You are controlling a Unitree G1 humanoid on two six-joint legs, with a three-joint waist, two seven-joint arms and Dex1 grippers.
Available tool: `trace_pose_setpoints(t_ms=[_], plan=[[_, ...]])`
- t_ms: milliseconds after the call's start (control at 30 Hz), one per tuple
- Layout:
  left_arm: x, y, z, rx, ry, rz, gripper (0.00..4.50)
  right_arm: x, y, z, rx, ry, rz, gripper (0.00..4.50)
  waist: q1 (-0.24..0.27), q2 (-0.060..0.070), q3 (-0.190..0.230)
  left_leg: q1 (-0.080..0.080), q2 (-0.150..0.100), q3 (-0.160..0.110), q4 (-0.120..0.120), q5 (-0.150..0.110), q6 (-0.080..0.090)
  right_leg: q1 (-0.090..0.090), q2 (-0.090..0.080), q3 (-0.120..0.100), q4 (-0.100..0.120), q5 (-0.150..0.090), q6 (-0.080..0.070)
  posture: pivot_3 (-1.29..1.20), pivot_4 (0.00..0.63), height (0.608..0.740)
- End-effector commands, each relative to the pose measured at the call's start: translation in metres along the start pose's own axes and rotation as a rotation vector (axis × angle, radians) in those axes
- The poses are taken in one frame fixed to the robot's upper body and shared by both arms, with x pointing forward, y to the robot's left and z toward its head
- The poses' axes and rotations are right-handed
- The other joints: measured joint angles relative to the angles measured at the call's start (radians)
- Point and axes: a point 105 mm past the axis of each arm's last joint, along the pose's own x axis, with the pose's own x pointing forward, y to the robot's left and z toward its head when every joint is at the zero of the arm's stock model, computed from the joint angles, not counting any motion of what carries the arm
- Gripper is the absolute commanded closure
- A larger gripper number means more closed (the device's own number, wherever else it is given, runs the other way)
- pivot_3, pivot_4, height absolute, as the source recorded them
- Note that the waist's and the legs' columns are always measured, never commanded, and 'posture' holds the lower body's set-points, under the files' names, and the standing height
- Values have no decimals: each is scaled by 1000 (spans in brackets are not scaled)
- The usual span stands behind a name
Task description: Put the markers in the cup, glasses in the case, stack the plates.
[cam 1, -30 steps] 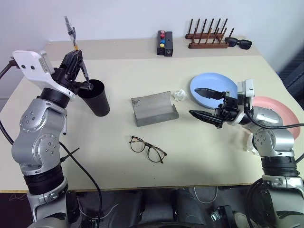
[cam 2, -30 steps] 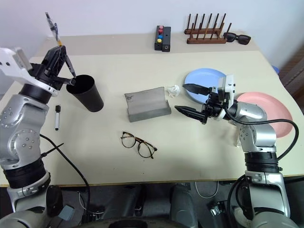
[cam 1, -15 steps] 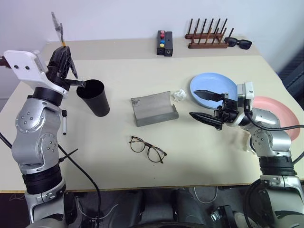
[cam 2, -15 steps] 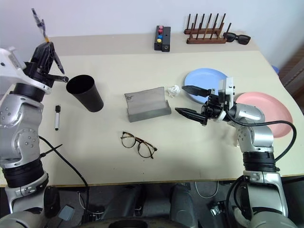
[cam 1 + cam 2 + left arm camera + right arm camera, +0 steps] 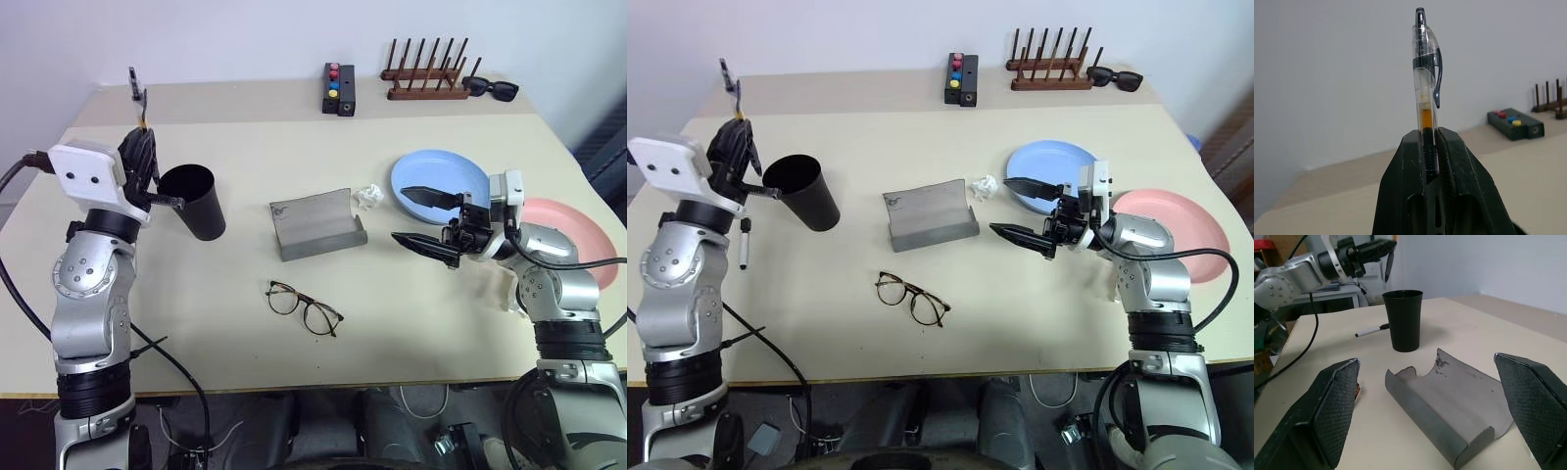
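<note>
Overhead, the left gripper (image 5: pixel 145 171) pinches the clear pen (image 5: pixel 138 95) upright beside the cup (image 5: pixel 194 202) and should tip it over the rim; wrist-on, its grip looks centred, while the right gripper (image 5: pixel 1435 406) gapes empty above the case (image 5: pixel 1447 404).

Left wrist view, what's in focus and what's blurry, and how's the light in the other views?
Left wrist view: the clear pen in the left gripper is sharp; the button box behind is soft. Right wrist view: the grey case and black cup are clear. Left eye view: even light, faint shadows under the eyeglasses.
</note>
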Motion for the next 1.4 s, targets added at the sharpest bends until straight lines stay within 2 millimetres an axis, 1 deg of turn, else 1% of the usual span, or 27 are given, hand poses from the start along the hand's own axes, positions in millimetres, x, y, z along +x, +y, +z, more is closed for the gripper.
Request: trace_pose_setpoints(t_ms=[33,100,300,500,733,967,1067,1267,1300,1400], plan=[[4,-2,4,25,-48,-3,4432,-1,-3,12,-50,-14,-3,0,1,0,0,0,0,0,0,0,0,0,0,0,0,0,0,0,150,740],[5,-4,0,26,-44,0,4432,-2,-2,12,-52,-13,-3,0,1,0,0,0,0,0,0,0,0,0,0,0,0,0,0,0,150,740],[10,-4,-7,22,-52,11,4432,-2,-1,12,-53,-10,-3,0,0,0,0,0,0,0,0,0,0,0,0,0,0,0,0,0,150,740],[15,-5,-9,6,-62,11,4432,0,0,15,-58,-9,-5,0,0,0,0,0,0,0,0,0,0,0,0,0,0,0,0,0,150,740],[15,-11,-16,-14,-52,5,4432,1,0,18,-61,-7,-10,0,0,0,0,0,0,0,0,0,0,0,0,0,0,0,0,0,150,740],[16,-15,-17,-32,-53,-1,4432,0,1,18,-62,-5,-15,0,0,0,0,0,0,0,0,0,0,0,0,0,0,0,0,0,150,740],[16,-15,-18,-33,-51,-4,3268,-1,1,18,-62,-4,-17,0,0,0,0,0,0,0,0,0,0,0,0,0,0,0,0,0,150,740],[15,-14,-18,-38,-51,-3,184,-2,2,17,-60,-2,-19,0,1,0,0,0,0,0,0,0,0,0,0,0,0,0,0,0,150,740],[14,-14,-17,-41,-55,-2,38,-2,2,17,-59,-2,-19,0,0,0,0,0,0,0,0,0,0,0,0,0,0,0,0,0,150,740],[13,-12,-12,-59,-72,8,38,0,3,19,-54,-11,-14,0,0,0,0,0,0,0,0,0,0,0,0,0,0,0,0,0,150,740]])
